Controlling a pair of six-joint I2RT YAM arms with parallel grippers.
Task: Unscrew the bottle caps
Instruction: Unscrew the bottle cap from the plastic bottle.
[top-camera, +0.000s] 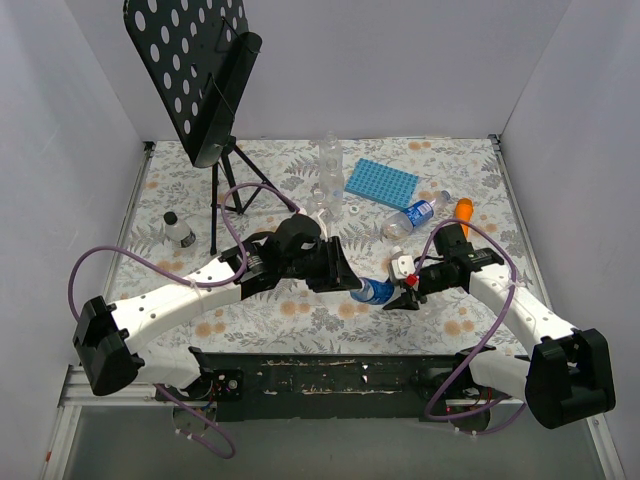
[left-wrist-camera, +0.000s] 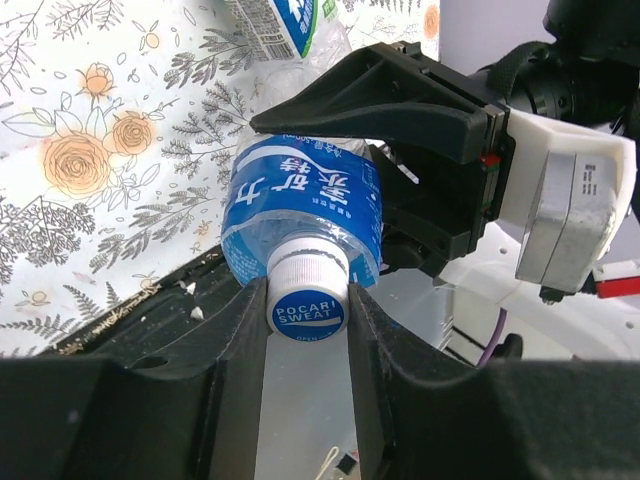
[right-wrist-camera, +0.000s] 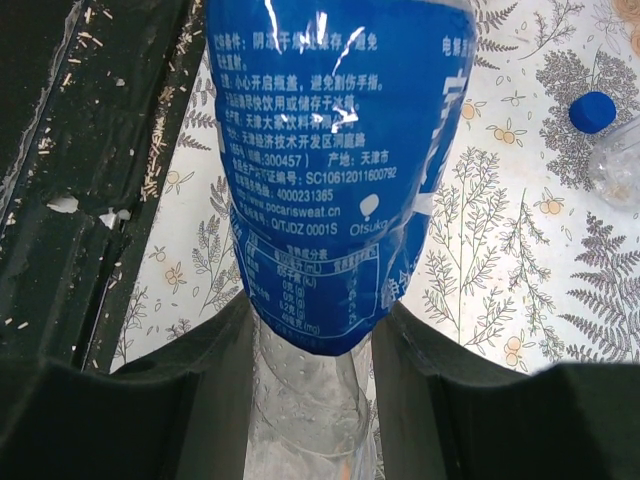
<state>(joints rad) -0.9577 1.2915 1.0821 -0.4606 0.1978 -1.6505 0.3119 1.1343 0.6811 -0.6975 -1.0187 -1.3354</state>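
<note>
You had the left gripper (left-wrist-camera: 306, 318) pinched on the small hard cap (left-wrist-camera: 308, 308) while the right gripper (right-wrist-camera: 312, 350) squeezed the bottle (right-wrist-camera: 330, 170), which looked light and squashy, held up between them.

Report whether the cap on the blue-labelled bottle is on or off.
On: the cap sits on the bottle, pinched by the left claw.

Black perforated music stand (top-camera: 200, 75), blue ridged tray (top-camera: 380, 184), orange stick (top-camera: 464, 210) on floral tablecloth (top-camera: 300, 310).
</note>
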